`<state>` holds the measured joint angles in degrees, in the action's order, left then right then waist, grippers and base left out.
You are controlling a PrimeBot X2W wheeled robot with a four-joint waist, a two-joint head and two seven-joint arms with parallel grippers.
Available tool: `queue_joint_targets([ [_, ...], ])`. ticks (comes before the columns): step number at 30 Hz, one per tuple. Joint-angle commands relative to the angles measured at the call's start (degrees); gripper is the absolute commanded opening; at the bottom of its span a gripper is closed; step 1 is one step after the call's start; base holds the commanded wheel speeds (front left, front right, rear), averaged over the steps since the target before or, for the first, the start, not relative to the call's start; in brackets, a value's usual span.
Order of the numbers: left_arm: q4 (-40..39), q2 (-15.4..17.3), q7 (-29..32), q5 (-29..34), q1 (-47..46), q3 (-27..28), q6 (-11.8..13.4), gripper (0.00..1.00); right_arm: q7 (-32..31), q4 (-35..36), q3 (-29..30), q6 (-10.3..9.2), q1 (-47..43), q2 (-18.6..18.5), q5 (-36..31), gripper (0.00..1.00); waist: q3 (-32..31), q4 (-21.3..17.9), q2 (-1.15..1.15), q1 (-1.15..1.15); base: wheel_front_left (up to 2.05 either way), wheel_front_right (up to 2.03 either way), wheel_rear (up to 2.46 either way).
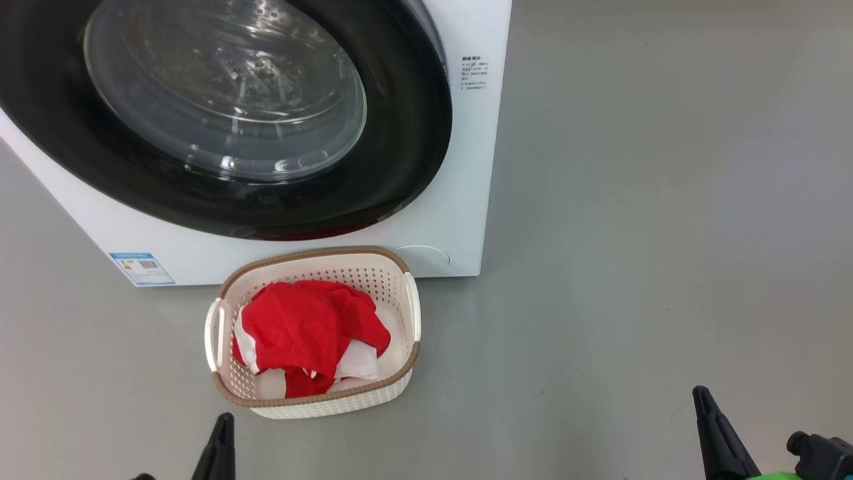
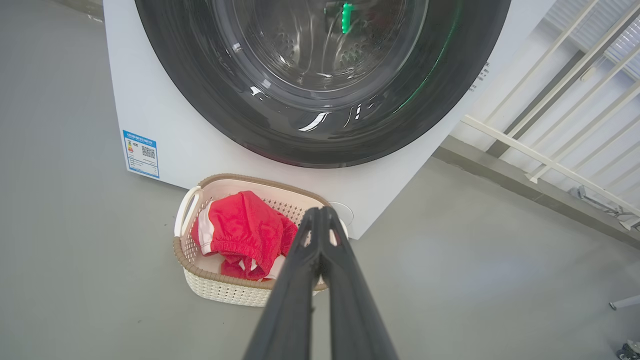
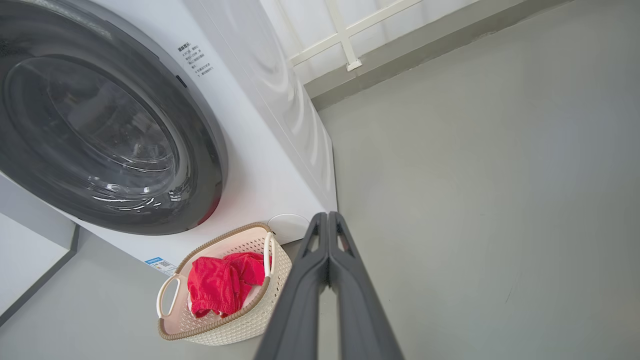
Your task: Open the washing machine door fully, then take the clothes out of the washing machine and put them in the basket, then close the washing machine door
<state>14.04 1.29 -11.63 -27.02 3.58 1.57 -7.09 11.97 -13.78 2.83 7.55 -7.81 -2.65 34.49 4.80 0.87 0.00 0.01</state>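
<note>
Grey floor (image 1: 633,233) all round, white railing (image 2: 550,162) at the right of the left wrist view. Your washing machine (image 1: 473,200) takes the upper left of the head view. The washing machine door (image 1: 400,167) sits flush against its front.

You've got the basket (image 1: 313,405) on the floor just below the machine's front, lower centre of the head view, with the blue label (image 1: 142,268) up-left of it. The clothes (image 1: 300,327) are heaped inside it, red with white showing near the bottom.

The left gripper (image 2: 320,212) has its jaws pinched together with nothing between them. In its wrist view the tips overlap the basket's right rim, clothes just left of them.

The right gripper (image 3: 327,216) is the same, jaws pressed together and empty. Basket and clothes sit lower left of its tips, apart.

In the head view both grippers poke up from the bottom edge, clear of the basket, which lies between them and nearer the left one.
</note>
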Motion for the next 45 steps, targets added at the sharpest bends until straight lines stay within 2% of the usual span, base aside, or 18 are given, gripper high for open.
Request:
queue_joint_targets([
  [1, -1.0, 1.1, 0.2, -2.0, -1.6, 0.2, -0.1, 0.00, -0.4, 1.2, -0.1, -0.01, 1.9, -0.7, 1.7, 0.00, -0.1, 0.0, 0.00, -0.01, 0.00, 0.00, 0.00],
  [45, -0.7, 2.3, 6.8, -29.8, -4.9, 1.0, -0.2, 0.00, -7.3, 0.6, 0.6, -0.03, 6.9, -1.2, 26.1, 0.00, -2.0, -0.4, 0.00, -0.01, 0.00, 0.00, 0.00],
])
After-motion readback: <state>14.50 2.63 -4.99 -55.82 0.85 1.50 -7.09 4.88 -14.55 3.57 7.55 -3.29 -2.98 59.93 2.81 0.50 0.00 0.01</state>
